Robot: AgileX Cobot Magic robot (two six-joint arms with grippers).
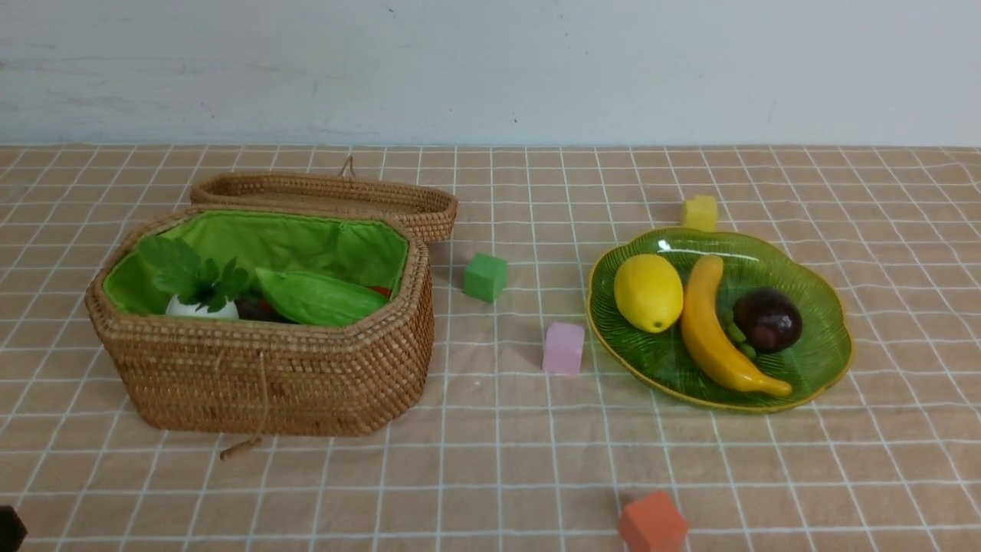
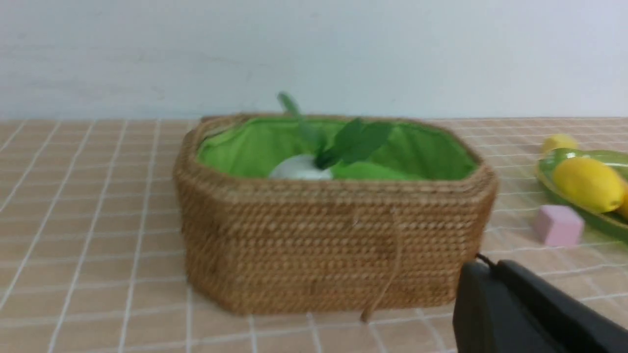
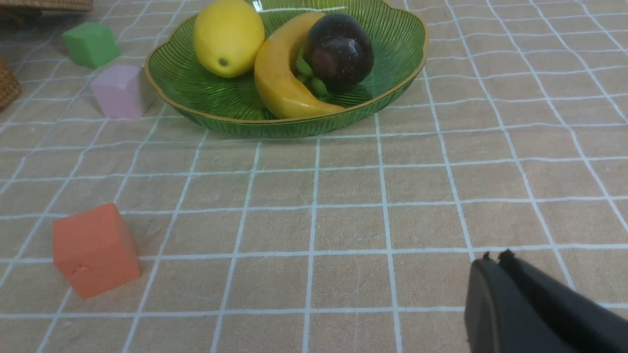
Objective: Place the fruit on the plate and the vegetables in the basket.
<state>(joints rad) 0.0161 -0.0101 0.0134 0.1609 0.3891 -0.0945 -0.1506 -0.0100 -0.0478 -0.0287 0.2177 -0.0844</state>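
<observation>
The green glass plate (image 1: 820, 345) on the right holds a lemon (image 1: 648, 292), a banana (image 1: 716, 330) and a round dark purple fruit (image 1: 767, 319). The wicker basket (image 1: 260, 368) on the left holds a white radish (image 1: 201, 308), a light-green gourd (image 1: 318, 297), a dark eggplant (image 1: 253, 308) and a sliver of orange carrot (image 1: 381, 290). My left gripper (image 2: 483, 264) is shut and empty, in front of the basket (image 2: 333, 245). My right gripper (image 3: 493, 257) is shut and empty above bare cloth, well short of the plate (image 3: 206, 93).
The flat woven lid (image 1: 329, 195) lies behind the basket. Foam cubes sit on the checked cloth: green (image 1: 485, 277) and pink (image 1: 563, 348) between basket and plate, yellow (image 1: 700, 212) behind the plate, orange (image 1: 653, 524) near the front edge.
</observation>
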